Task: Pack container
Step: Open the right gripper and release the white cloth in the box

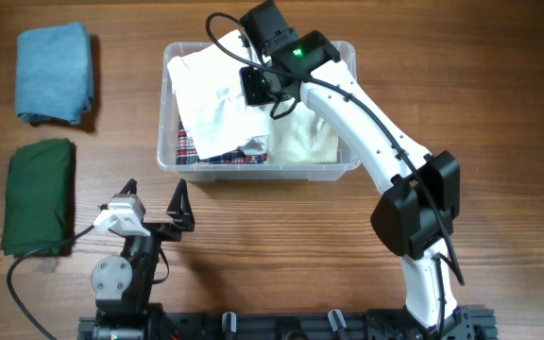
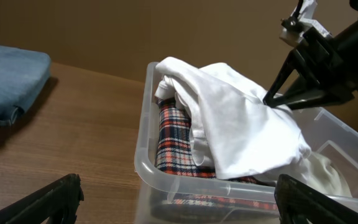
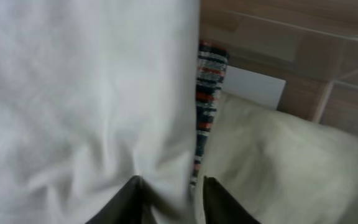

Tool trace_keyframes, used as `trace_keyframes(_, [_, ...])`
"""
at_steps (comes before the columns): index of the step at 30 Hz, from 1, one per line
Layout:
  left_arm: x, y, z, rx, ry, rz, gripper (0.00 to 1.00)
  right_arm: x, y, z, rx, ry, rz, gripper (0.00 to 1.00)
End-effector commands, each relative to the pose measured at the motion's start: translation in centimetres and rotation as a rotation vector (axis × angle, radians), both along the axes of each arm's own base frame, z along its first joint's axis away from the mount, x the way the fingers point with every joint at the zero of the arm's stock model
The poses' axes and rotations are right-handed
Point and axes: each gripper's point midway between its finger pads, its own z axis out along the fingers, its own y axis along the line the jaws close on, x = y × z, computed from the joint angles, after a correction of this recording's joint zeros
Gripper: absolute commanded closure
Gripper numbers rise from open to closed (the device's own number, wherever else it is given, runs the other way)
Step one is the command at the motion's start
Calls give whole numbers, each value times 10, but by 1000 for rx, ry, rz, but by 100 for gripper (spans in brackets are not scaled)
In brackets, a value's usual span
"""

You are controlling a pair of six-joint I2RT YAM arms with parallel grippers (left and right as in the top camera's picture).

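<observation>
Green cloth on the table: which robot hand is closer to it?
The left. The left gripper is beside the green cloth, apart from it. The right gripper is farther off, inside the container, on the white cloth.

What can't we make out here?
Right tool grip: overhead, the right arm covers it; right wrist view, the bottom edge cuts the fingers. Pinching the white cloth or not: cannot tell.
Plaid cloth: mostly buried under the white cloth, every view.
Container back rim: overhead, partly hidden by the right arm.
Blue cloth: left wrist view, cut by the left edge.
</observation>
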Motion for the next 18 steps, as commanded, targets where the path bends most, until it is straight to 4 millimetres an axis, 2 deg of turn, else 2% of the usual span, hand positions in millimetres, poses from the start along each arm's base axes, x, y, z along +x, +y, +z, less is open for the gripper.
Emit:
trace_keyframes(1, [0,1,-2,5,0,3,0,-4,-1,3,-11,3,21,51])
trace_keyframes(3, [0,1,-2,5,0,3,0,-7,1,2,0,16,34,38])
trace_keyframes(5, [0,1,-2,5,0,3,0,-7,0,2,-5,15,33,33])
trace_keyframes(13, [0,1,-2,5,0,3,0,3,-12,16,-52,-57,15,34])
trace_keyframes(18, [0,1,-2,5,0,3,0,4,-16,44,-44,-126,28,36])
